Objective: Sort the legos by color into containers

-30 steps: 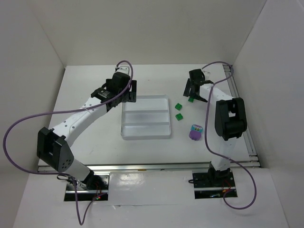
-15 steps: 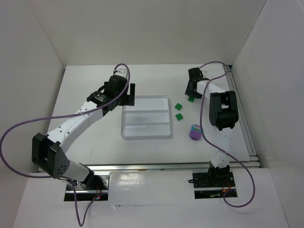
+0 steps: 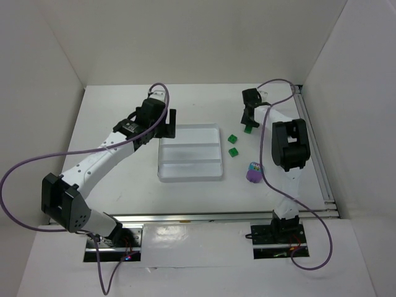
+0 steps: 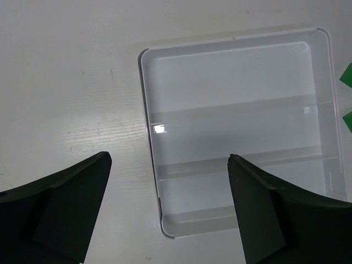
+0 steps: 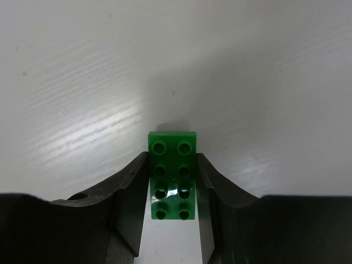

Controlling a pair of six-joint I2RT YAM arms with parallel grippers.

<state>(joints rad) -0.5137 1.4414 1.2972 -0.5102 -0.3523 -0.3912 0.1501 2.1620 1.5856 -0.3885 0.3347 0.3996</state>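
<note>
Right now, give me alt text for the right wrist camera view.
A green lego brick, two studs by four, sits studs-up between the right gripper's black jaws, which press its long sides. White table fills the rest.

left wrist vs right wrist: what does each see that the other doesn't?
Left wrist only: the empty tray, slivers of two green legos at the frame's right edge, and the open left gripper. Right wrist only: a green brick pinched by the right gripper. Both: bare white table.
</note>
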